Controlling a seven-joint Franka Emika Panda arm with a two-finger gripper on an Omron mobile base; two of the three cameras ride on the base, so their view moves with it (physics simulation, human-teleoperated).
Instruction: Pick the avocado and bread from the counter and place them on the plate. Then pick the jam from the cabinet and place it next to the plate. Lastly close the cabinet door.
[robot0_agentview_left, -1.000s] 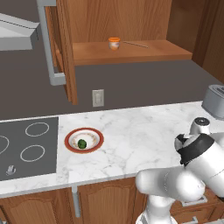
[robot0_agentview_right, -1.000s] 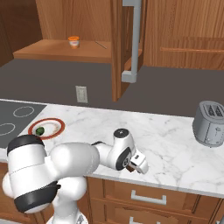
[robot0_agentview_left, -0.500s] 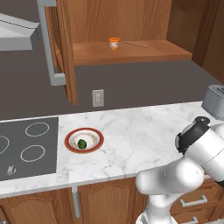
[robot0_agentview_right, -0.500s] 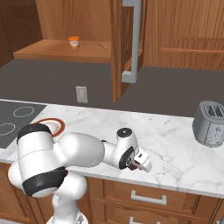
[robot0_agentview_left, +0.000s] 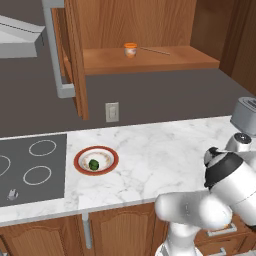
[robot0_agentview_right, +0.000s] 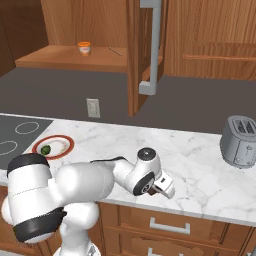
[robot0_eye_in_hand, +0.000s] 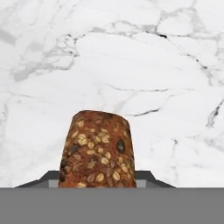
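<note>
While the cabinet door (robot0_agentview_left: 75, 55) stands open above the counter (robot0_agentview_left: 160, 150), the plate (robot0_agentview_left: 96, 160) rests beside the stovetop (robot0_agentview_left: 30, 167) with the avocado (robot0_agentview_left: 93, 164) on it. On the cabinet (robot0_agentview_left: 150, 57) shelf sits the jam (robot0_agentview_left: 130, 49). Low over the marble, the gripper (robot0_eye_in_hand: 97, 177) is clamped on the bread (robot0_eye_in_hand: 97, 151).

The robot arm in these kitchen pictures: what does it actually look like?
The arm is built of fat, rounded, glossy white segments joined by dark, nearly black bands at the joints, like a row of smooth tubes. It ends in a small white block of a hand with a gripper. No loose cables or lettering can be made out.
</note>
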